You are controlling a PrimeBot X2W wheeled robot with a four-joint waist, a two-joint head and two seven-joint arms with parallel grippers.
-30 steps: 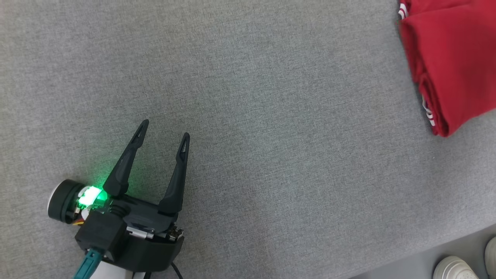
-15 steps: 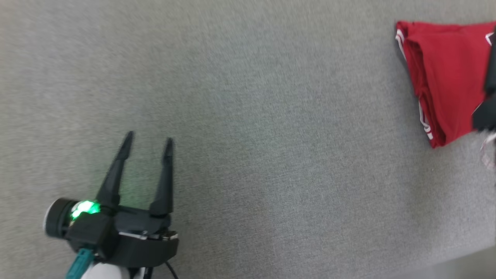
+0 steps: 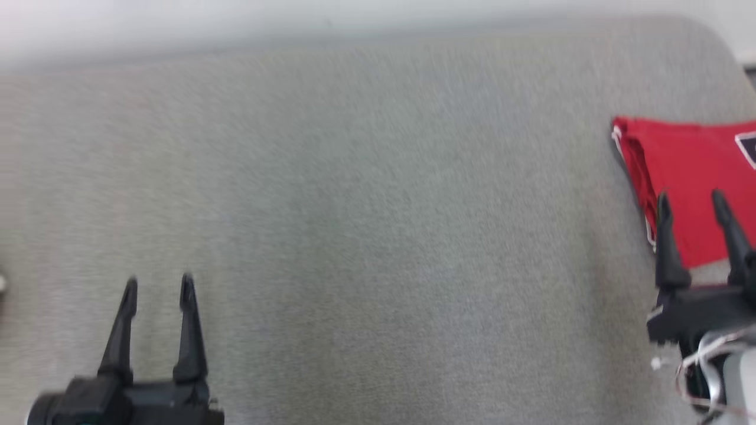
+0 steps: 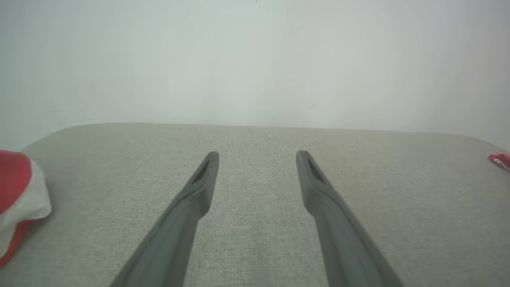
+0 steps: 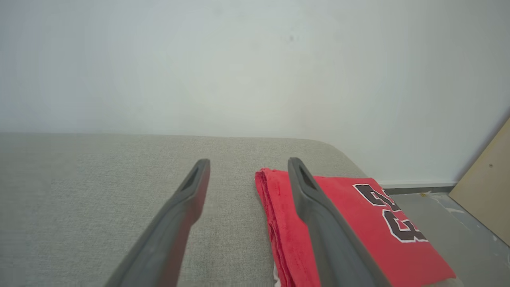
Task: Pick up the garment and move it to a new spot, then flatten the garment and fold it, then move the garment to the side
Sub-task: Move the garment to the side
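At the lower right of the head view, the right gripper (image 3: 690, 198) has its two fingers wide apart with nothing between them. It hangs over the near edge of the shirt (image 3: 697, 153). I cannot tell how high above the cloth it is. In the right wrist view one finger sits over the red cloth and the other over the bare grey table (image 3: 378, 236), so the thick folded edge of the shirt runs up the gap between them. The shirt lies just ahead of this gripper and a little to its right. It is folded flat and rests at the far right corner of the table, close to the round end. Its long side seems to run the same way the fingers point, away from the robot, with only a small slant. The folded edge faces left toward the middle of the table, and the dark letters sit on the right part. The left gripper (image 3: 159, 280) is also open and empty, but it is down at the lower left, well apart from the shirt. So the right arm is the near one, but the next grab would best be the left arm's job, as another red garment lies on its side. The shirt looks folded and set aside already, but I think the other garment is still left to fold.
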